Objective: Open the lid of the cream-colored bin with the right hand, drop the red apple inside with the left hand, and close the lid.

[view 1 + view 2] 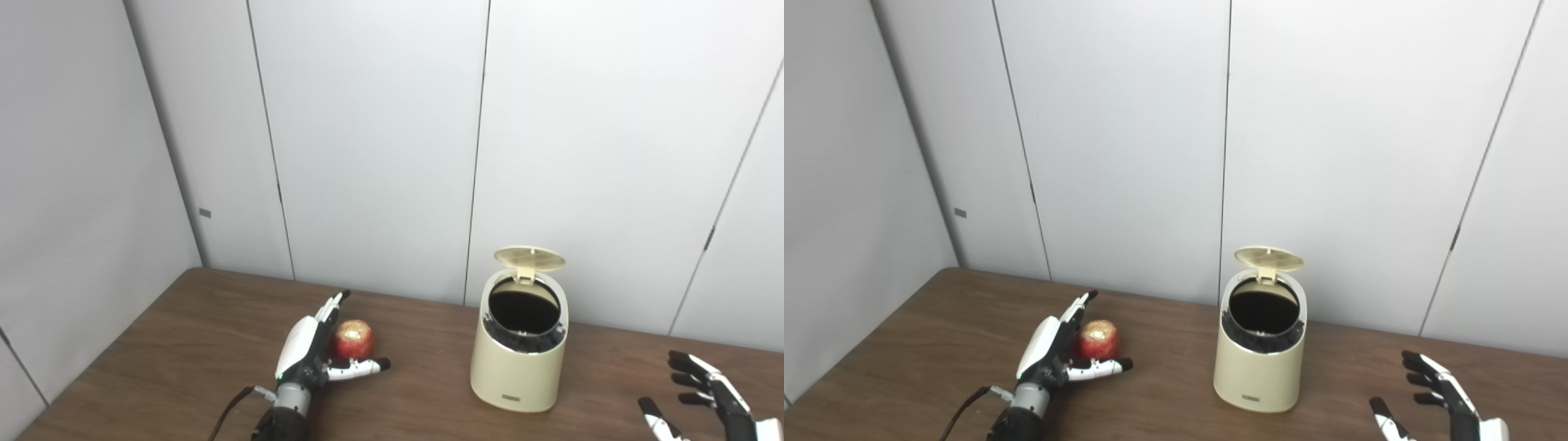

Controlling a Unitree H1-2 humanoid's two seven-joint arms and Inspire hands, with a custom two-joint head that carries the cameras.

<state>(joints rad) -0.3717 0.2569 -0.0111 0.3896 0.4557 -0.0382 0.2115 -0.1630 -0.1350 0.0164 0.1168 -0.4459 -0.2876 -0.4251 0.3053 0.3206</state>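
The bin (519, 361) stands on the brown table (184, 343) w/ its lid (530, 259) flipped up at the back, so the dark hole on top shows. The apple (352, 339) sits on the table, well left of the bin. The left hand (309, 352) is cupped round it, fingers apart, thumb in front. It may touch the apple but isn't gripping it, I think. The right hand (704, 392) hangs near the table's right side, apart from the bin, partly open, holding nothing.
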